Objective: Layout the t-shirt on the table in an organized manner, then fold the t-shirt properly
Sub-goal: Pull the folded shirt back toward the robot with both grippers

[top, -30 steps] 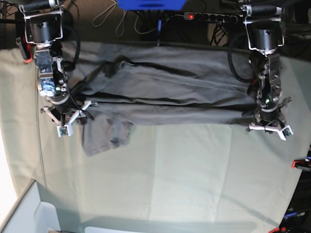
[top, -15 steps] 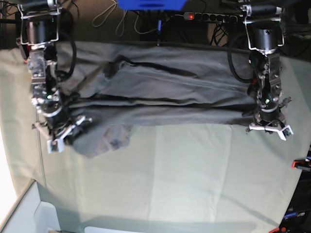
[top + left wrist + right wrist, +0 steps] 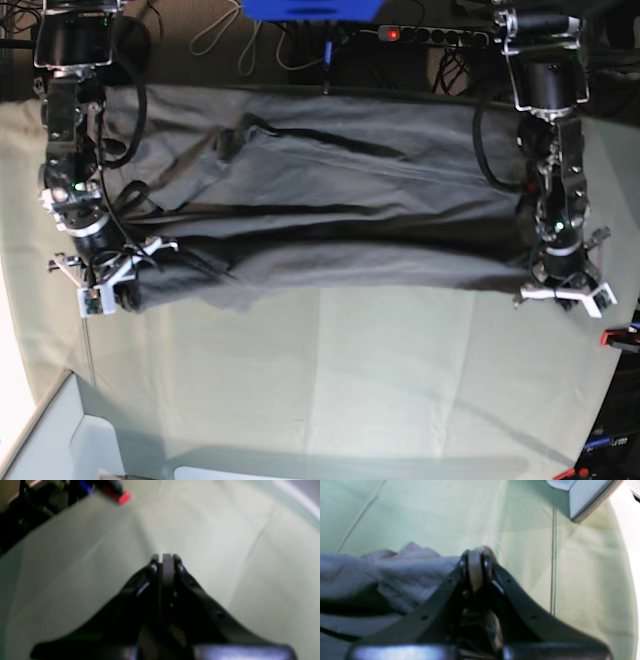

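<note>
Left wrist view: my left gripper [image 3: 167,562] has its jaws pressed together; only the pale cloth of the table [image 3: 225,530] lies ahead of the tips, a red clamp [image 3: 117,495] far off at the edge; whether shirt fabric is caught between the jaws I cannot tell from here.

Right wrist view: my right gripper [image 3: 476,565] is closed too; the grey t-shirt [image 3: 385,580] bunches up against the jaws on one side, so I judge an edge of it is pinched, though the contact itself is hidden; a pale box corner [image 3: 580,497] sits beyond.

Base view: the t-shirt [image 3: 340,200] lies across the far half of the table [image 3: 350,380], stretched wide between my two grippers, the right one [image 3: 100,285] and the left one [image 3: 565,290] both at its near edge; long dark creases run through it and the near edge looks doubled over.

By my reckoning I am in the laying-out stage; smoothing remains, and the proper fold is not yet begun.
</note>
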